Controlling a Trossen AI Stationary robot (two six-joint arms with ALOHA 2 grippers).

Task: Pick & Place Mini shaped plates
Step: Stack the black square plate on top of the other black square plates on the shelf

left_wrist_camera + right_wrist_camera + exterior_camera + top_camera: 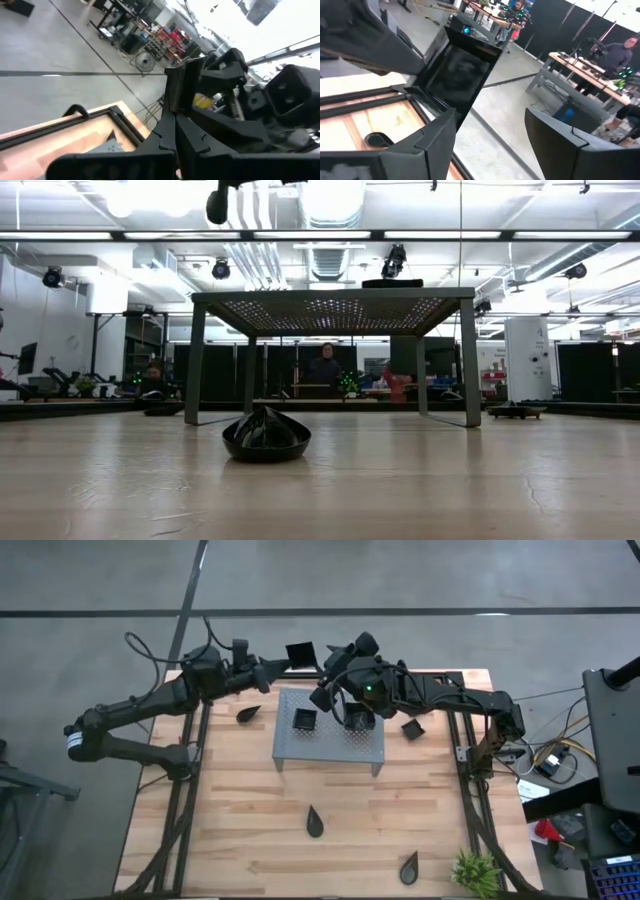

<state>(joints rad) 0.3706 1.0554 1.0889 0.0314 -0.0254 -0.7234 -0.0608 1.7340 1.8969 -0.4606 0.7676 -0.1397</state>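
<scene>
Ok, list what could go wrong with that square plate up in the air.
The left pincer holds the square plate by one edge, out past the table's far edge; a slip would likely drop it to the floor. The open right pincer sits close to the plate and could knock it while backing away.

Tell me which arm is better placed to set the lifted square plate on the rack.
Left, probably. The left hand is shut on the square plate beyond the rack; the right hand beside it is open and holds nothing.
</scene>
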